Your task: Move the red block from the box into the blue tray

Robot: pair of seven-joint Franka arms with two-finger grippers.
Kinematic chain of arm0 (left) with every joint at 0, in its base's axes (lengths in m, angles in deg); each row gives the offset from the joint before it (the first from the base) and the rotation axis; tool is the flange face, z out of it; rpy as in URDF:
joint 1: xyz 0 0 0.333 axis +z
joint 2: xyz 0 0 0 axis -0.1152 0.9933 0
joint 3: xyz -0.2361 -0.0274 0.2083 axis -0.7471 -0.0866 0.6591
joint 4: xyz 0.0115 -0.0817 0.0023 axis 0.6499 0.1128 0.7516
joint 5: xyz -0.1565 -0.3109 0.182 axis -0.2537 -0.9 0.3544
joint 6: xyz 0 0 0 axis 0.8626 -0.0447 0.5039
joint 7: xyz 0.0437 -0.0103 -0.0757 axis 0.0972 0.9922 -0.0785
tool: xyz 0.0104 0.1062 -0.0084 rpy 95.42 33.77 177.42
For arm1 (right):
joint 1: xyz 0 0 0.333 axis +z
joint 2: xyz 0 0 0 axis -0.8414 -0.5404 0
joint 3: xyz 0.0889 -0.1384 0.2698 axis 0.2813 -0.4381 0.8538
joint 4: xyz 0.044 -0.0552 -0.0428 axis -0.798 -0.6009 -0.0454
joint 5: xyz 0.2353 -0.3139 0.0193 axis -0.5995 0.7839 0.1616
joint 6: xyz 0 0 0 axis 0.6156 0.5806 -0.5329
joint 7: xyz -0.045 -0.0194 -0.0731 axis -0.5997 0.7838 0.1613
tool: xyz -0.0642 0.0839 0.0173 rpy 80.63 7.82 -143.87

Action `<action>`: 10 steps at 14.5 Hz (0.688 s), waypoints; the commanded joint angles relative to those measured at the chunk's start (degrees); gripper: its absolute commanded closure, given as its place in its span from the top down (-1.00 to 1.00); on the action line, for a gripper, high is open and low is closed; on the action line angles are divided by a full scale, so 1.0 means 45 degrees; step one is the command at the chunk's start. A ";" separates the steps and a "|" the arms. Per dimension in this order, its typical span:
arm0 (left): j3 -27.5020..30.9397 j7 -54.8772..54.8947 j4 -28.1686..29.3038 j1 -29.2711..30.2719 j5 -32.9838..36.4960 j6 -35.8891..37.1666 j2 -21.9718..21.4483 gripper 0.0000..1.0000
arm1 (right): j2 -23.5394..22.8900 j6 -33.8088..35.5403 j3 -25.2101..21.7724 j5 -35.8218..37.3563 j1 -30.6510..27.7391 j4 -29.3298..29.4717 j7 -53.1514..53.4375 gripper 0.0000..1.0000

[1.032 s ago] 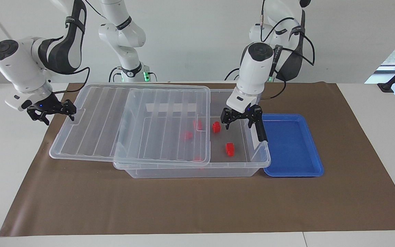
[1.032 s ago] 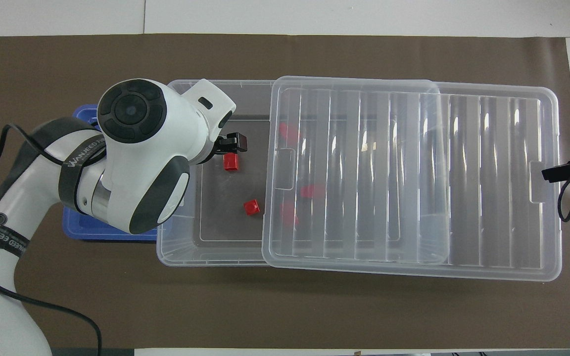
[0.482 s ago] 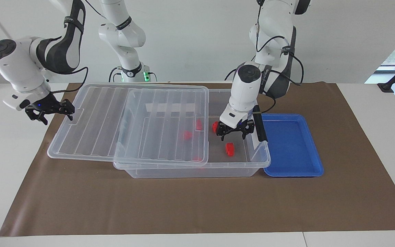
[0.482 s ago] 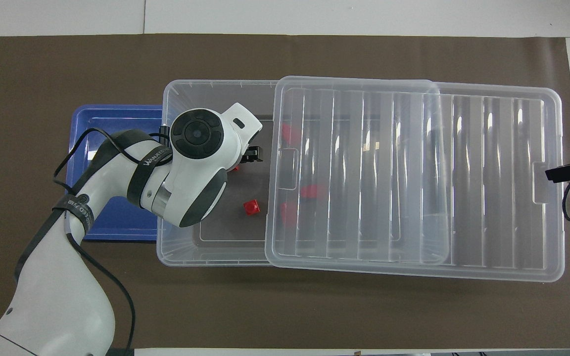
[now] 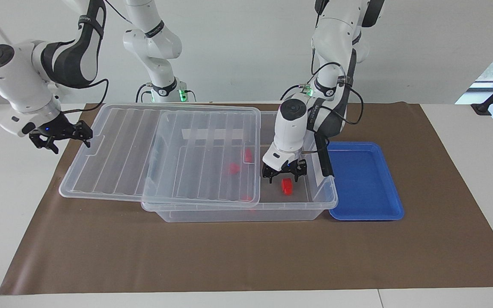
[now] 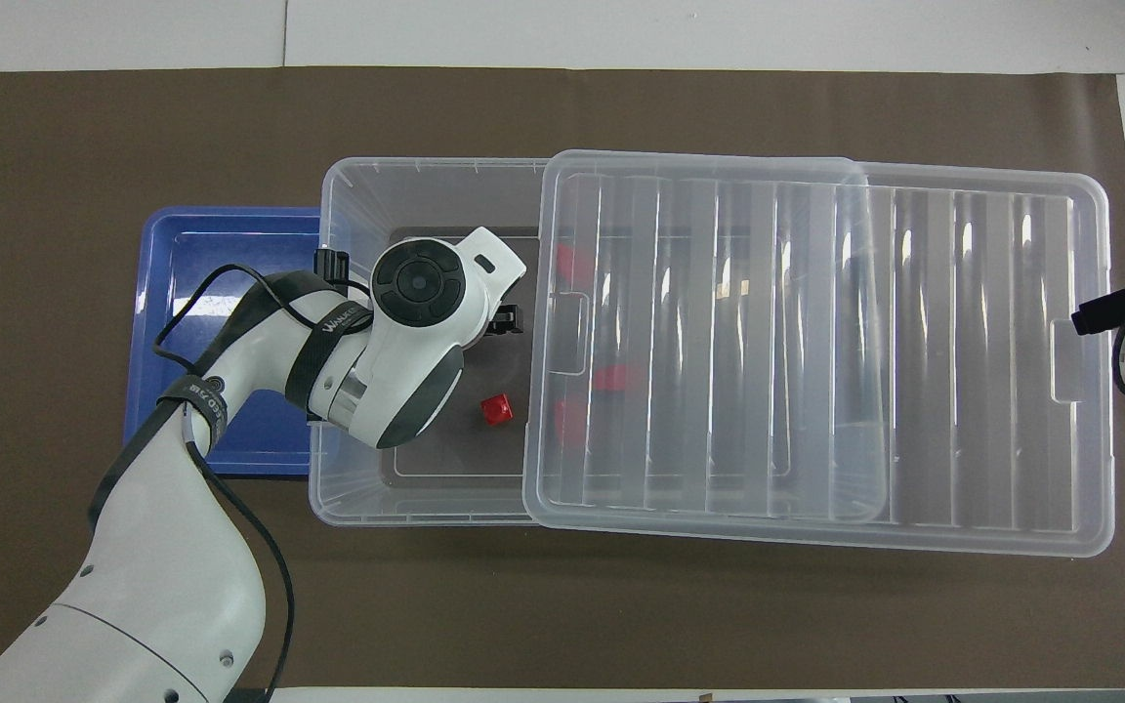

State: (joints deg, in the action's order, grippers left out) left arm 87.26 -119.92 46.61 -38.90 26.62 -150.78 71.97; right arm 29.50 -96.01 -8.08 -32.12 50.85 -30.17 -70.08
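1. A brown paper sheet (image 5: 229,256) covers most of the white desk (image 5: 464,128).
2. The box (image 5: 238,211) sits mid-sheet, its clear lid (image 5: 161,154) slid toward the right arm's end; the blue tray (image 5: 364,182) touches its other end.
3. The left pincer (image 5: 283,171), spread open and empty, hangs low inside the box, just above a red block (image 5: 287,186).
4. The right pincer (image 5: 60,137), open, grasps nothing beside the lid's edge.
5. A plain white wall (image 5: 238,47) rises past the robots' bases.

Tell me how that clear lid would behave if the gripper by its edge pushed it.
The lid looks thin, so probably light and a bit flexible. Resting slid partway off the box, it would likely skate easily over smooth plastic rims.
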 commanded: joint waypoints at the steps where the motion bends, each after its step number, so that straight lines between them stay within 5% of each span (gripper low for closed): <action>1: 0.0117 -0.0282 0.0561 -0.0072 0.0364 -0.0346 -0.0312 1.00 | -0.0013 0.1434 0.0040 0.0128 0.0279 0.1193 0.0806 1.00; 2: 0.0117 -0.0282 0.0581 -0.0072 0.0364 -0.0366 -0.0312 1.00 | -0.0013 0.1844 0.0040 0.0148 0.0280 0.1545 0.0827 1.00; 3: 0.0117 -0.0302 0.0562 -0.0052 0.0364 -0.0424 -0.0312 0.74 | 0.0045 0.2235 0.0040 0.0148 0.0280 0.1858 0.0827 1.00; 5: 0.0175 -0.0283 0.0465 -0.0013 0.0364 -0.0444 -0.0312 -0.99 | 0.0337 0.2939 0.0040 0.0322 0.0261 0.2114 0.0827 1.00; 10: 0.0195 -0.1238 0.0406 0.0045 0.0345 -0.0463 -0.0857 -1.00 | 0.0808 0.3176 0.0389 0.0421 0.0532 0.2094 0.2930 1.00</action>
State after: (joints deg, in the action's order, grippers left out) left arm 87.92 -122.46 46.90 -38.54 26.63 -152.12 71.04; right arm 32.50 -82.32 -7.93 -31.34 52.46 -20.64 -62.07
